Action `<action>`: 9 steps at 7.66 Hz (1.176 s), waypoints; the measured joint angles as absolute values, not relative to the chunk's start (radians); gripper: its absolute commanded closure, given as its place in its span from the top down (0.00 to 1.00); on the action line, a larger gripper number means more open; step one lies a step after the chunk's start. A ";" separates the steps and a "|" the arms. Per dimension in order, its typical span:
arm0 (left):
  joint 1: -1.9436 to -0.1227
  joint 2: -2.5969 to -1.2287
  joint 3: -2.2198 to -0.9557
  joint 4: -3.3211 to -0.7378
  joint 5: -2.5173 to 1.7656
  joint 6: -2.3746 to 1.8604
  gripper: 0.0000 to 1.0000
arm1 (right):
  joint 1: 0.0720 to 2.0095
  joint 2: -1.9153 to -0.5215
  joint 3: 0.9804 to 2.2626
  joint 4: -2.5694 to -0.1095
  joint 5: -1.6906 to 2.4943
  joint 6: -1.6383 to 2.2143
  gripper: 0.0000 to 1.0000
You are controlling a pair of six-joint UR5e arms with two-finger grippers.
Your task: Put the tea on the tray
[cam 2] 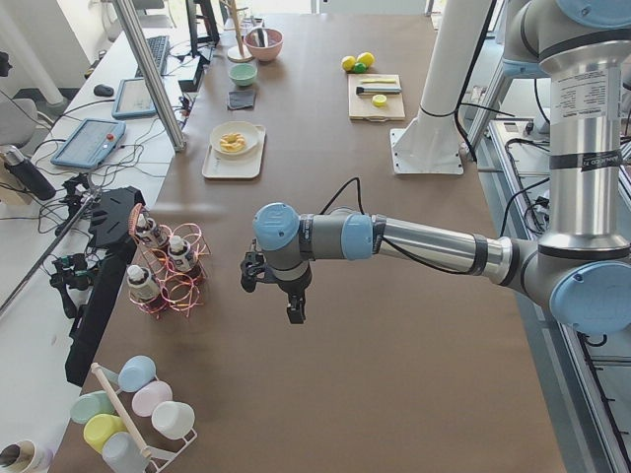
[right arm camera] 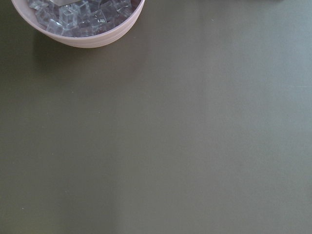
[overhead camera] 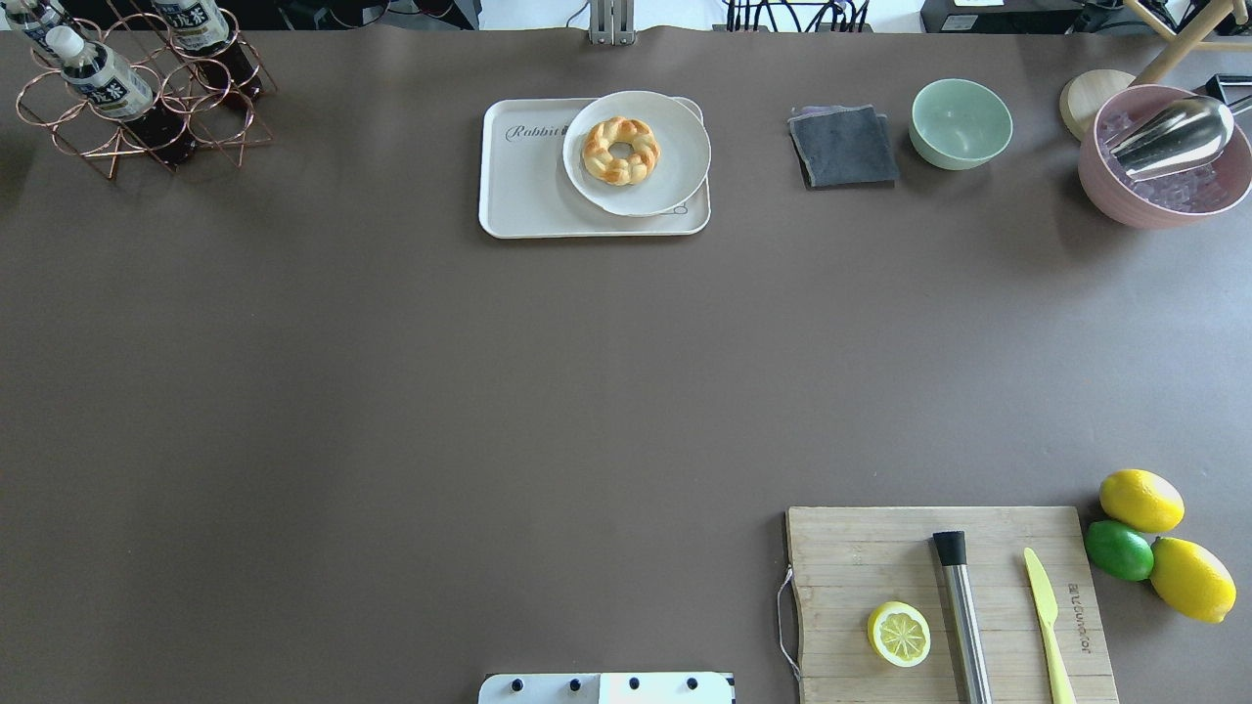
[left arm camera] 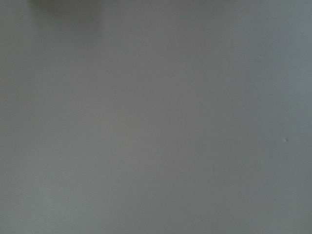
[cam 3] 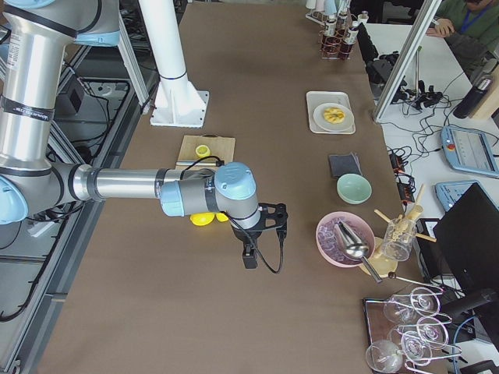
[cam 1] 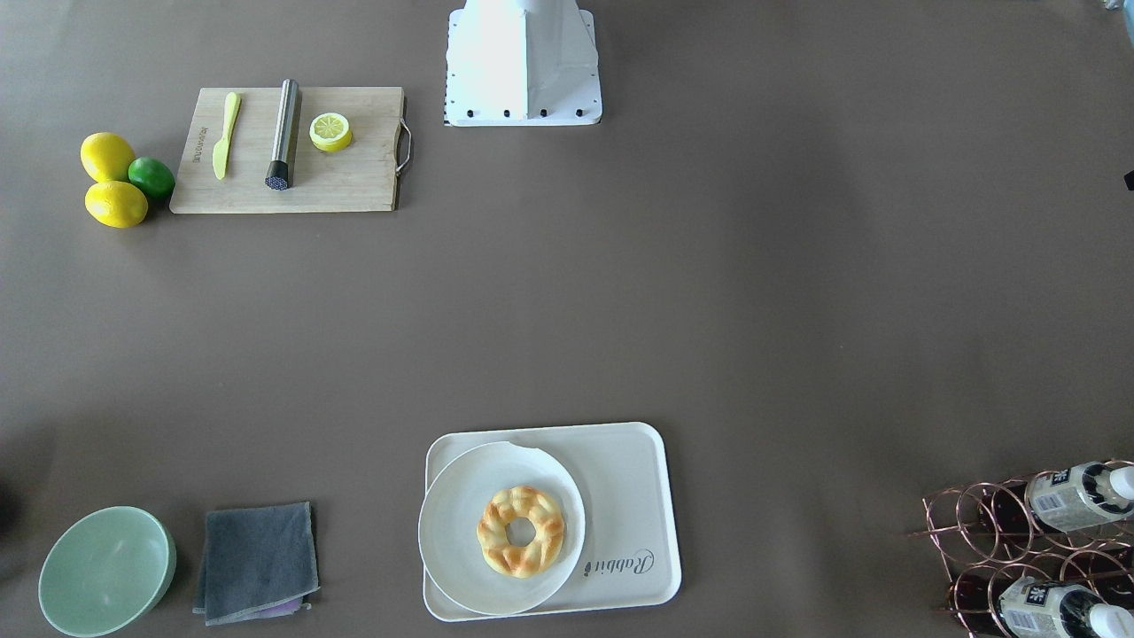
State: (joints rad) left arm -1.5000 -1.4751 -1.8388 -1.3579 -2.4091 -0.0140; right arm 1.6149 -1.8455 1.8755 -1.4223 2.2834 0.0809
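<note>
The tea bottles (overhead camera: pixel 103 78) (cam 1: pixel 1076 496) lie in a copper wire rack (overhead camera: pixel 147 137) at the table's far left corner, with white caps and dark liquid. The cream "Rabbit" tray (overhead camera: pixel 528 186) (cam 1: pixel 638 496) sits at the far middle; a round plate (overhead camera: pixel 675 147) with a braided bread ring (overhead camera: pixel 620 150) covers its right part. My left gripper (cam 2: pixel 294 310) hangs over bare table just right of the rack in the exterior left view. My right gripper (cam 3: pixel 249 257) hangs near a pink ice bowl (cam 3: pixel 343 238). I cannot tell whether either is open or shut.
A wooden cutting board (overhead camera: pixel 880 548) with a half lemon (overhead camera: pixel 898 634), a steel muddler (overhead camera: pixel 961 606) and a yellow knife (overhead camera: pixel 1047 611) lies near right. Two lemons and a lime (overhead camera: pixel 1120 550) sit beside it. A green bowl (overhead camera: pixel 961 122), a grey cloth (overhead camera: pixel 843 147) and the ice bowl (overhead camera: pixel 1164 166) stand far right.
</note>
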 measured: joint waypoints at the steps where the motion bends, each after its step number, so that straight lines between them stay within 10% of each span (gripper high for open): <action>1: -1.505 -1.472 -1.832 -1.388 -2.439 -0.014 1.00 | 1.620 -1.845 1.871 -1.418 2.309 0.087 1.00; 9: -1.653 -1.518 -1.804 -1.662 -2.565 -0.094 1.00 | 1.623 -1.835 1.852 -1.319 2.359 0.045 1.00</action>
State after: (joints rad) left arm -1.6528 -1.5175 -1.8043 -1.6624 -2.5650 -0.0940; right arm 1.6229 -1.8351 1.8522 -1.3187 2.3593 0.0455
